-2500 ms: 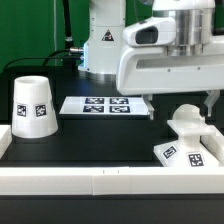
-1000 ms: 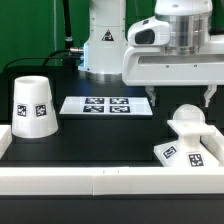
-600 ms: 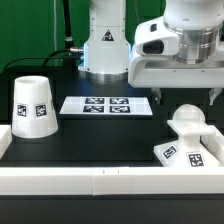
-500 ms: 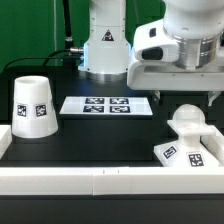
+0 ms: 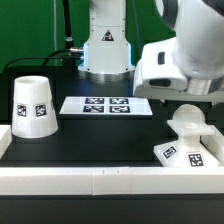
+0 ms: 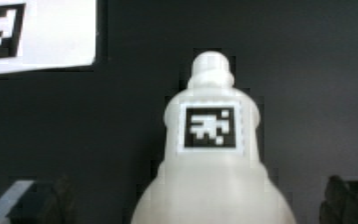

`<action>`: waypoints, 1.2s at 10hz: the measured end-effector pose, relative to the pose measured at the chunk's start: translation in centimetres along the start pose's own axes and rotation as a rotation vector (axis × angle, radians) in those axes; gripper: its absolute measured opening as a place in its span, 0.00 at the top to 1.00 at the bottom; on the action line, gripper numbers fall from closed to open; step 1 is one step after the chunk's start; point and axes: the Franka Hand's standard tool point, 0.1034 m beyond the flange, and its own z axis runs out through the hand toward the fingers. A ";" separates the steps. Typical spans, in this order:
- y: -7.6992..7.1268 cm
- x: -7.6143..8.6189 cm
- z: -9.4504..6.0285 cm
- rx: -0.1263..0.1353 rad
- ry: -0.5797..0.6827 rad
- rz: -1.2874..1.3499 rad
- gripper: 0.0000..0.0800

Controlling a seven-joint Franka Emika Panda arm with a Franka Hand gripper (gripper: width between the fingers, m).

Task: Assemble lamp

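The ball-shaped bulb [image 5: 187,119] sits at the exterior view's right, just behind the small sloped base [image 5: 188,152]. I cannot tell whether they touch. The tapered shade [image 5: 33,105] stands upright at the exterior view's left. The arm's white hand [image 5: 185,68] hangs tilted over the bulb, and its fingertips just show below it in the exterior view. In the wrist view my gripper [image 6: 190,202] is open. Its dark fingers [image 6: 23,202] stand on either side of the tagged bulb [image 6: 208,150], clear of it.
The marker board [image 5: 105,104] lies flat mid-table, and a corner of it shows in the wrist view [image 6: 34,35]. A white raised rim [image 5: 100,178] runs along the front and left edges of the black table. The robot's base [image 5: 105,45] stands at the back.
The hand has shifted toward the exterior view's right and tilted over the bulb. The fingers seen earlier beside the bulb now only just show there. The lamp parts have not moved.
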 end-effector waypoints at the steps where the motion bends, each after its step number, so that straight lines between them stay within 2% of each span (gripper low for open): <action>1: 0.0 0.2 0.1 0.000 -0.003 0.001 0.13; 3: -0.9 0.6 0.8 0.005 0.017 0.002 0.13; 7: -0.8 1.6 2.8 0.006 0.046 0.002 0.13; 12: -0.5 2.2 3.4 0.008 0.048 0.004 0.13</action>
